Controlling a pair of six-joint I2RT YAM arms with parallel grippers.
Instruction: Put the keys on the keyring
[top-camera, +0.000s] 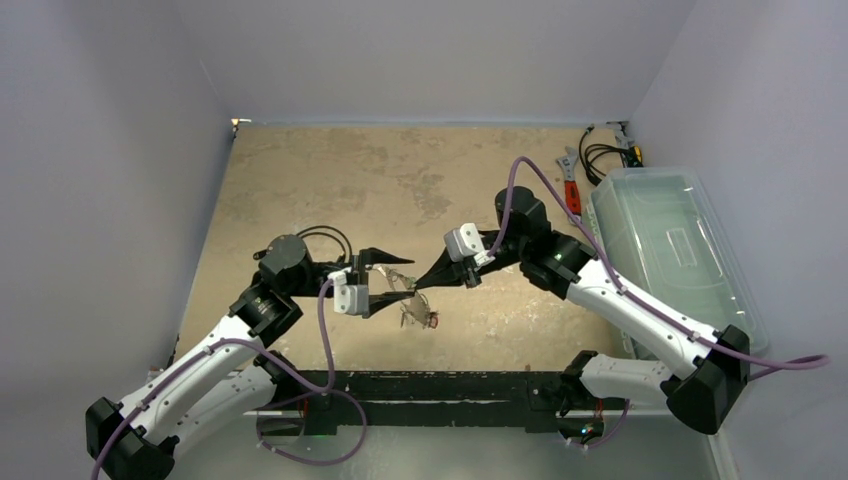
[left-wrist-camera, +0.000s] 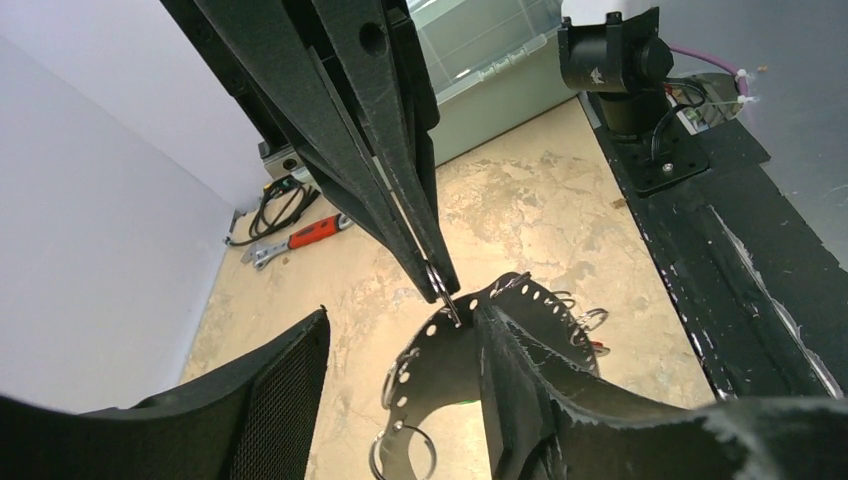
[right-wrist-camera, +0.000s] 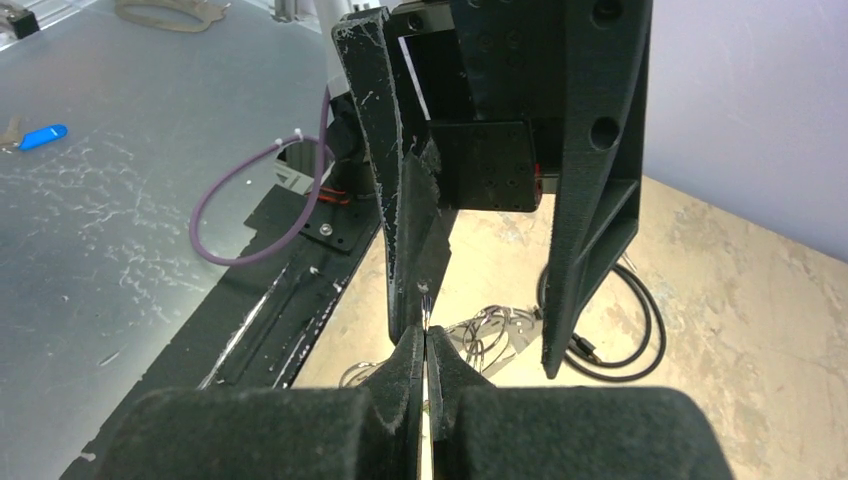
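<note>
- Keyring (left-wrist-camera: 545, 297) rests against the 3 o'clock finger of the left tool (left-wrist-camera: 400, 322), whose jaws stand apart.
- Right tool (left-wrist-camera: 440, 290), pinched together, points in from 11 o'clock, tips touching the rim.

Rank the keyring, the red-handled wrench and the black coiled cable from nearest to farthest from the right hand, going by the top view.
1. keyring: mid-table, pinched at the tips of the right hand.
2. red-handled wrench: farther back, off to the right.
3. black coiled cable: beyond the wrench, in the far right corner.
</note>
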